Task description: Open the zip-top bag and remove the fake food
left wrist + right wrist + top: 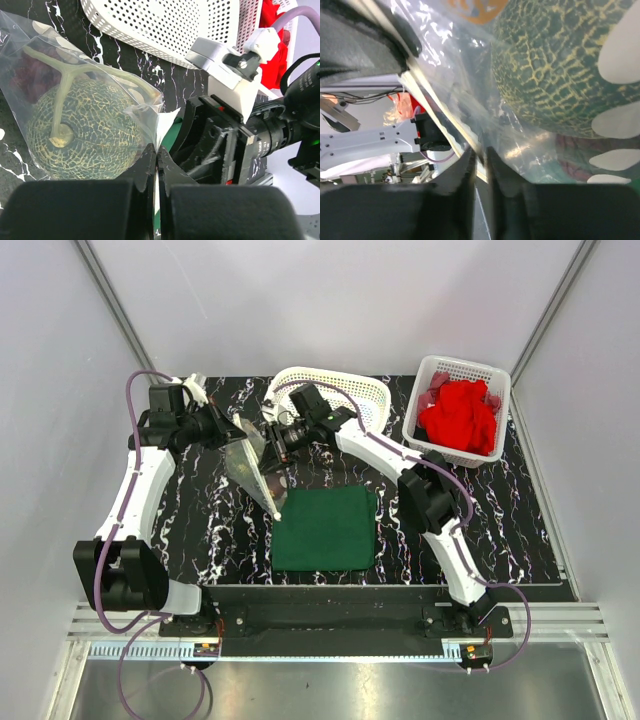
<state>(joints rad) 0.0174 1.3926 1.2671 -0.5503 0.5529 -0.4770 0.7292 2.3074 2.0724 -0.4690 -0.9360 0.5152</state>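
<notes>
While both arms meet over the marbled table (200,525), the zip-top bag (256,468) hangs tilted between them, its lower corner near the back left corner of the green cloth (325,528). The left gripper (157,159) is pinched tight on the bag's edge; the right gripper (480,159) is clamped on its film. Inside the bag are a netted green melon (82,130) and a dark red cluster (30,75).

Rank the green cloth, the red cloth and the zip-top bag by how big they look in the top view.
1. green cloth
2. red cloth
3. zip-top bag, though it is held up tilted, so it shows less than its full face.
</notes>
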